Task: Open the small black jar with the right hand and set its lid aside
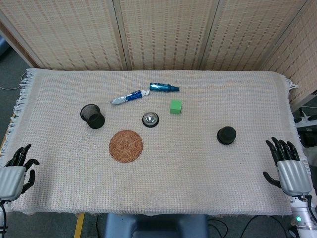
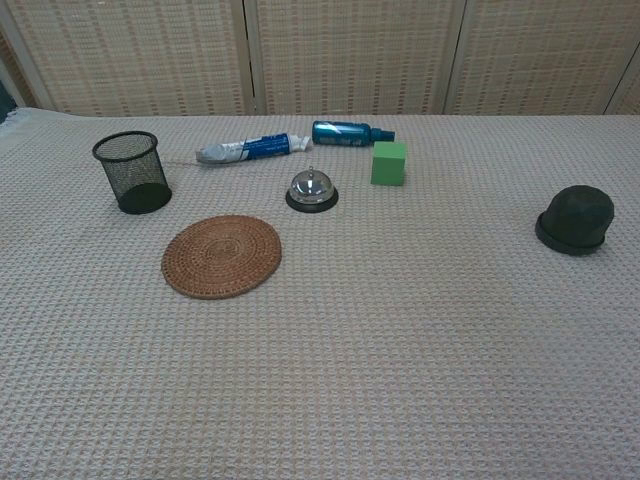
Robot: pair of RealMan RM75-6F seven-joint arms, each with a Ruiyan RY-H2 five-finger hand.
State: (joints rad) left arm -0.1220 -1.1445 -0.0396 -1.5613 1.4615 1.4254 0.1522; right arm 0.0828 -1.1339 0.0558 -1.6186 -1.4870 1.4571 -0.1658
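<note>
The small black jar [image 1: 226, 135] stands upright on the right side of the cloth-covered table [image 1: 198, 188], well apart from everything else, with its domed lid [image 2: 576, 213] on. Bare cloth lies all round it, which probably suits the task: there is room beside it to put the lid down, and nothing close enough to be knocked. It is the object nearest the right hand, so the assignment of that hand looks sensible.

The right hand [image 1: 286, 165] hovers above the near right edge of the table, near the jar but not touching it. Its fingers are extended and slightly spread, pointing away from the robot, and it holds nothing. The left hand [image 1: 16, 171] hovers above the near left edge, fingers loosely apart and partly curled, also holding nothing. Neither hand shows in the chest view. The opening has not begun, in my judgement.

Further left, in the middle of the table, are a silver desk bell [image 1: 150, 119] and a green cube [image 1: 175, 106], with a teal bottle [image 1: 163, 88] and a toothpaste tube [image 1: 129, 96] lying on their sides beyond them. A round woven coaster [image 1: 126, 146] lies nearer, and a black mesh pen cup [image 1: 92, 116] stands upright at the left.
</note>
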